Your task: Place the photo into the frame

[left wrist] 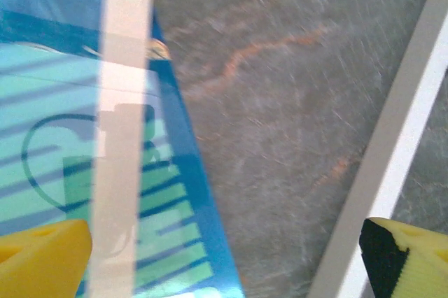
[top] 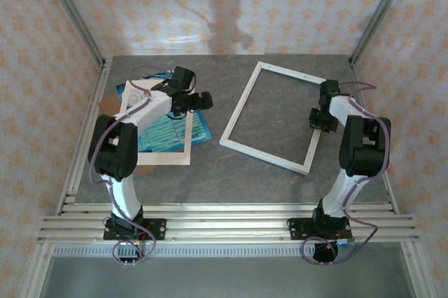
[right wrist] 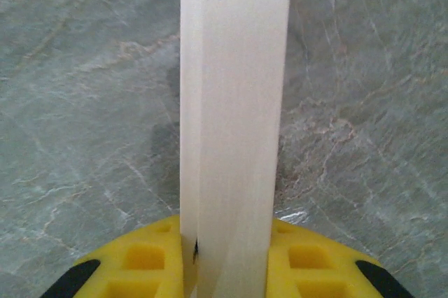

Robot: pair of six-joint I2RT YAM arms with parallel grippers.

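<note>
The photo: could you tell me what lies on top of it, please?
The cream mat lies on the photo, teal print showing through its window; the left arm covers their far part.

Smooth matt frame [right wrist: 234,102], stone-look table [right wrist: 84,102]

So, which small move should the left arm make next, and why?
Probably lower the open left pincer onto the blue edge of the photo and close. It hovers above that edge, a cream mat lies across the photo, and the right pincer seems closed on the frame.
</note>
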